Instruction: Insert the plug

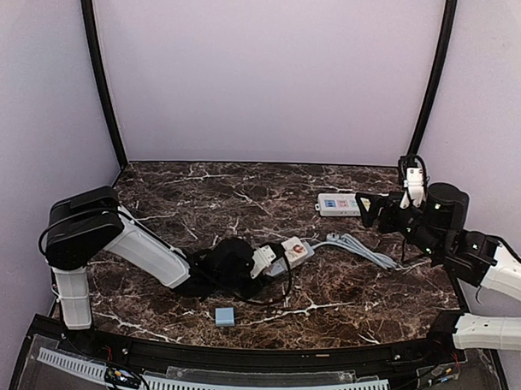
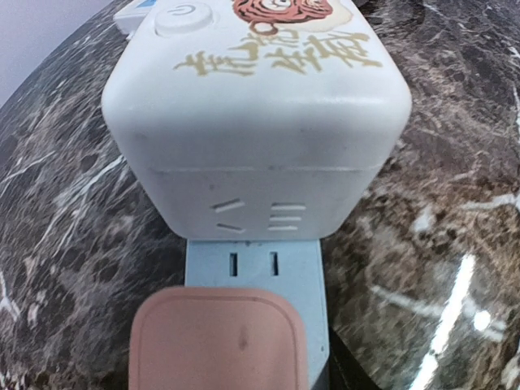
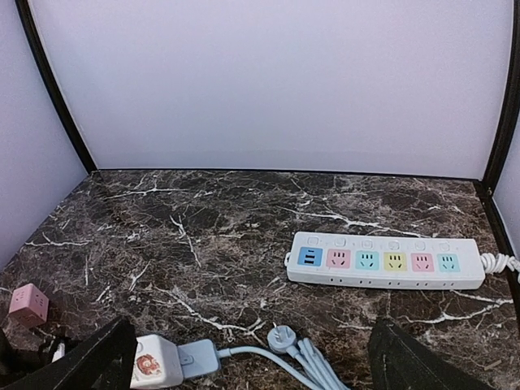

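Nearby, white socket cube point(image 2: 256, 122) touches plug point(image 2: 253, 266); blue cube point(image 1: 225, 315), power strip point(image 1: 339, 204) apart.

Dark marble table point(image 1: 201, 193) bearing power strip point(image 1: 339, 204), cube socket point(image 1: 297, 250), blue cable point(image 1: 361, 247), small blue block point(image 1: 225, 316).

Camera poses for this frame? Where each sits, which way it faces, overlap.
Top: high behind the robot, looking down on the table; left arm and right arm show.
Left wrist: low, close on the white socket cube; no robot part clearly shows.
Right wrist: faces across the table to the power strip; both spread fingers show.
Shared: cube and strip in all three.
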